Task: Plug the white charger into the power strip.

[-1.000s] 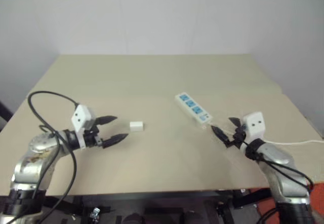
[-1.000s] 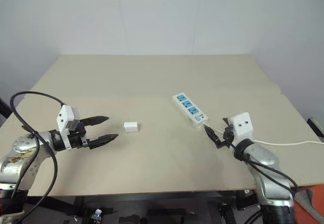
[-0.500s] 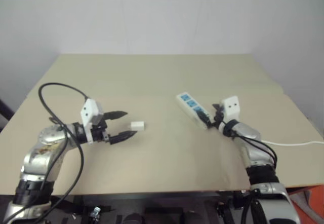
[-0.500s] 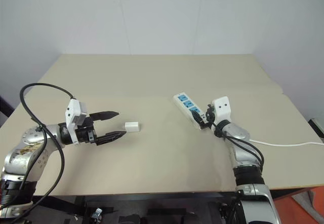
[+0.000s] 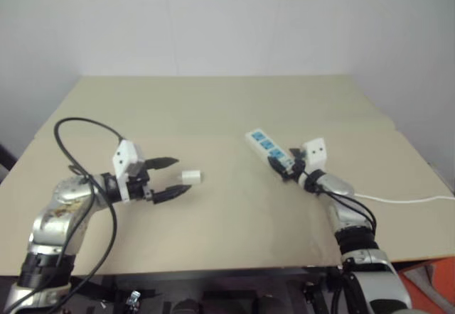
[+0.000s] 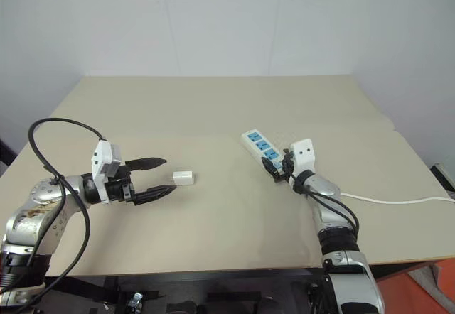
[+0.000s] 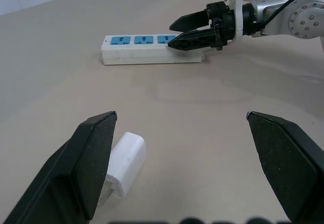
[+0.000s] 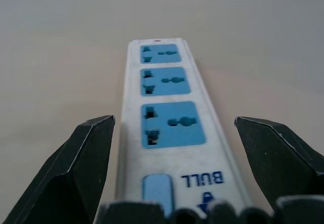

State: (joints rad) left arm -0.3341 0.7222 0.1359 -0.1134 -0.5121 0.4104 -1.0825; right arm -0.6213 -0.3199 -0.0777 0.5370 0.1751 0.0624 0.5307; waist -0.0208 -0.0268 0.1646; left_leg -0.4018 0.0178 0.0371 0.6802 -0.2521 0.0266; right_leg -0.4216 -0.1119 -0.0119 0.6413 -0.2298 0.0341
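At power strip (image 6: 261, 150) now — right gripper (image 6: 282, 168)

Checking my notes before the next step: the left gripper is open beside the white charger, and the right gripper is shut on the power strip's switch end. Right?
Not quite. The right gripper is open, its fingers straddling the power strip at its switch end, as the right wrist view shows. The left gripper is indeed open beside the white charger.

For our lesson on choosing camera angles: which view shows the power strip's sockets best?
The right wrist view: the power strip lies between the open right gripper fingers, its three blue sockets plain. The left wrist view shows it side-on, the eye views small.
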